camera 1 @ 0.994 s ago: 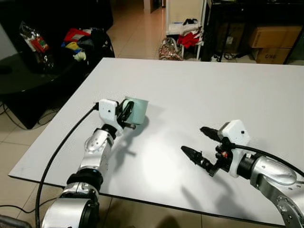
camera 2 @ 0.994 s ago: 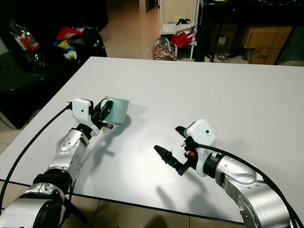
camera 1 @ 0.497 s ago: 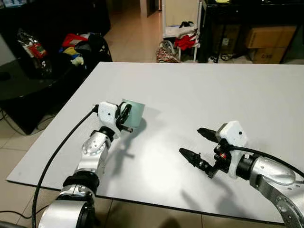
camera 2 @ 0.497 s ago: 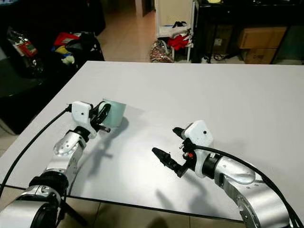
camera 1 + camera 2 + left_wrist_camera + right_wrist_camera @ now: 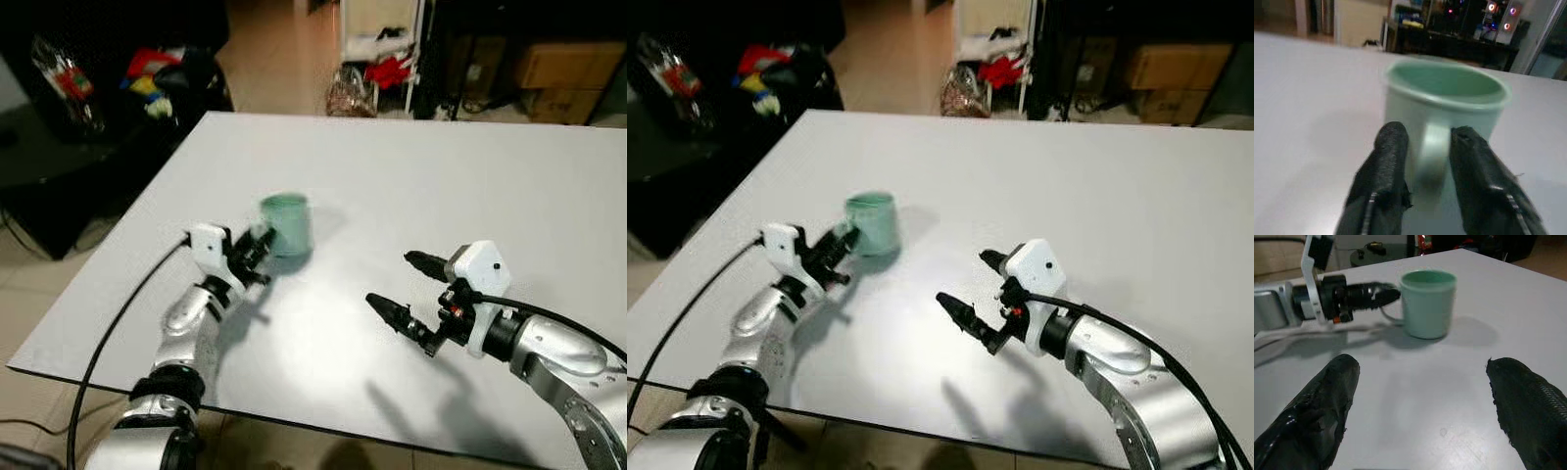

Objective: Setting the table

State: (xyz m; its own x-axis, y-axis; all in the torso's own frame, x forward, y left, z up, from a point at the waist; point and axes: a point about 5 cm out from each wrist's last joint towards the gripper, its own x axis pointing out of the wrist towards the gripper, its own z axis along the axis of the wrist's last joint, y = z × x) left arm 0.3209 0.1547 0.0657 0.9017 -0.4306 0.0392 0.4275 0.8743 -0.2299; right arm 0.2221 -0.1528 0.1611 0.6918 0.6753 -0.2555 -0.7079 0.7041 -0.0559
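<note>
While green mug (image 5: 286, 224) stands upright on table (image 5: 470, 196), left end effector (image 5: 259, 251) at its 7 o'clock straddles handle (image 5: 1431, 149), fingers apart; right end effector (image 5: 404, 290) spread wide, empty.

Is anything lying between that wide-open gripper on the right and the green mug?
Nothing visible does. Bare white table lies between the right gripper and the green mug. The left gripper is at the mug's handle, on its near left side.

The mug (image 5: 286, 224) stands upright on the table (image 5: 470, 196), just ahead of the left gripper (image 5: 257, 251), well left of the right gripper (image 5: 402, 290).
</note>
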